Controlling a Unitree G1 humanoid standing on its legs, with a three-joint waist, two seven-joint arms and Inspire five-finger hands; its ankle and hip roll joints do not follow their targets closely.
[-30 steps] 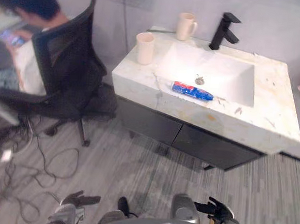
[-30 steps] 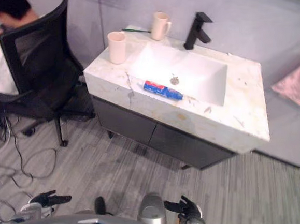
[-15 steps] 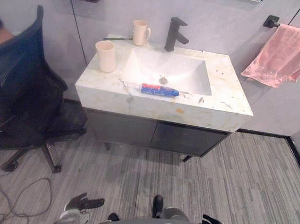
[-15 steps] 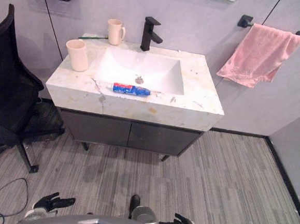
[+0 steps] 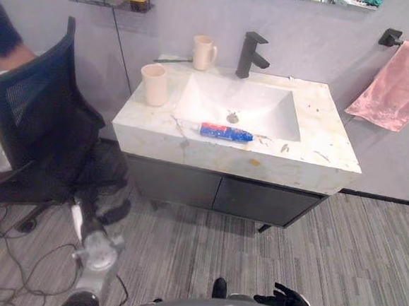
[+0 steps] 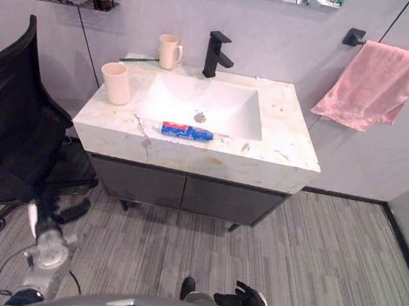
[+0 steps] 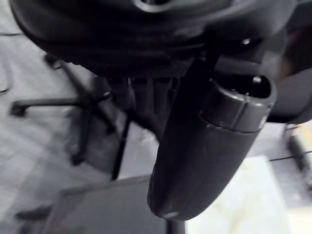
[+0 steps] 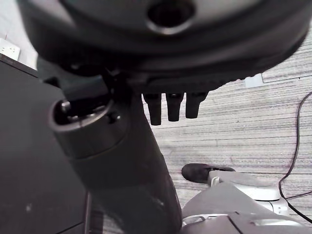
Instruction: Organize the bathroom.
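You stand back from the vanity [image 5: 331, 159], nothing grasped: right hand [image 5: 288, 300] low at five o'clock, fingers relaxed; left hand [image 7: 204, 161] raised at eight o'clock, grip unreadable; toothpaste tube [image 5: 225, 132] on the basin's front edge at twelve — approach next.

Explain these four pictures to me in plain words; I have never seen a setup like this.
A two-armed humanoid robot stands before a bathroom vanity. Two pictures come from cameras in its head, looking down; the other two from cameras on its wrists, very close to each robot hand. On the marble countertop stand a cup and a mug, with a toothbrush lying beside the mug. A toothpaste tube lies at the basin's front edge, below the black faucet. A pink towel hangs on the wall. The left robot hand is raised near an office chair; the right robot hand hangs low. Neither holds anything.
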